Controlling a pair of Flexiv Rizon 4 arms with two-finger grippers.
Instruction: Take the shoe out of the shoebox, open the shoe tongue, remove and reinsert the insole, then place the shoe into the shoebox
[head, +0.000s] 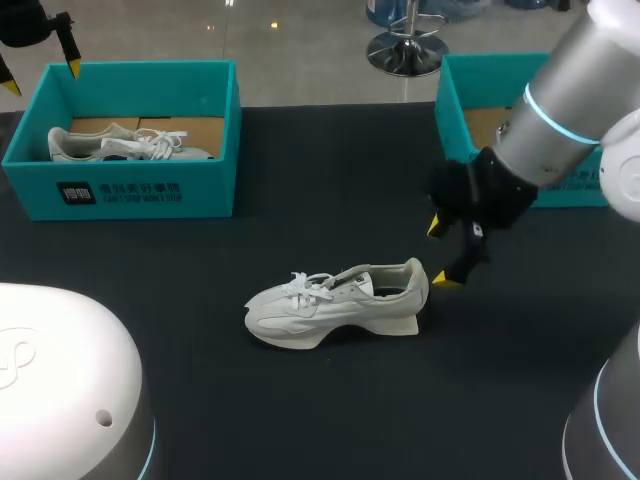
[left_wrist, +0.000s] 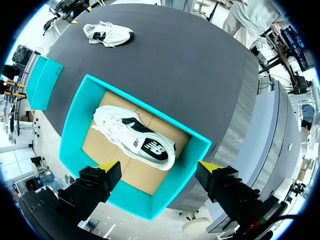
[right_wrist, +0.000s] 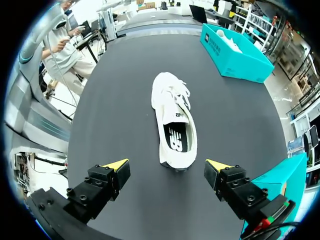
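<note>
A white shoe (head: 335, 305) stands upright on the dark surface (head: 300, 180), out of any box, with its toe towards the robot's left and its heel towards the right. The right gripper (head: 440, 254) hovers just beside the heel. Its yellow-tipped fingers are spread wide and hold nothing.

In the right wrist view, the heel lies just ahead of the gripper and roughly centred between its two fingers, not touching either. The dark insole (right_wrist: 175, 139) shows in the shoe's opening.

The step in hand is probably opening the tongue (head: 352, 276). To do it well, the gripper should come down over the opening from above, narrow its fingers before reaching the laces, and pinch only the tongue's free edge. It should pull towards the toe while the shoe is kept from sliding or tipping on its shaped sole.

The left gripper (left_wrist: 159, 166), also wide and empty, hangs above a teal shoebox (head: 150, 190) at the far left of the surface. A second shoe (left_wrist: 135, 137) lies inside this box. Another teal shoebox (head: 450, 100) sits at the far right, partly hidden by the right arm.
</note>
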